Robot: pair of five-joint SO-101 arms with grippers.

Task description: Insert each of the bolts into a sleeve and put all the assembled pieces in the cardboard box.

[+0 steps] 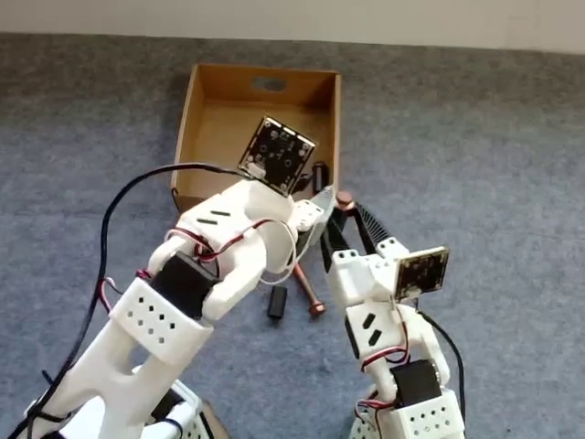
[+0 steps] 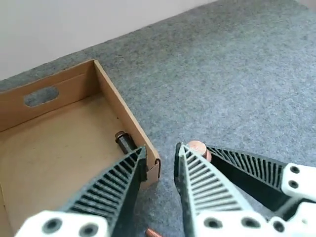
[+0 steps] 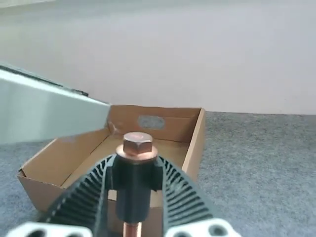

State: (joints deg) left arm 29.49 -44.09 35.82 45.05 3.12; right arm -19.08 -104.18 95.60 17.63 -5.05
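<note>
Fingers of the right gripper (image 3: 134, 163) are clamped on a black sleeve (image 3: 132, 192) with a copper bolt (image 3: 133, 144) seated through it, head up, at centre frame in the right wrist view. Fingers of the left gripper (image 2: 161, 148) stand apart, holding nothing, above the lower right corner of the cardboard box (image 1: 194, 128). One assembled piece (image 2: 123, 142) lies inside against the right wall. Below the box in the high view, a loose sleeve (image 1: 277, 302) and a loose bolt (image 1: 306, 291) lie side by side on the table (image 1: 475, 137).
</note>
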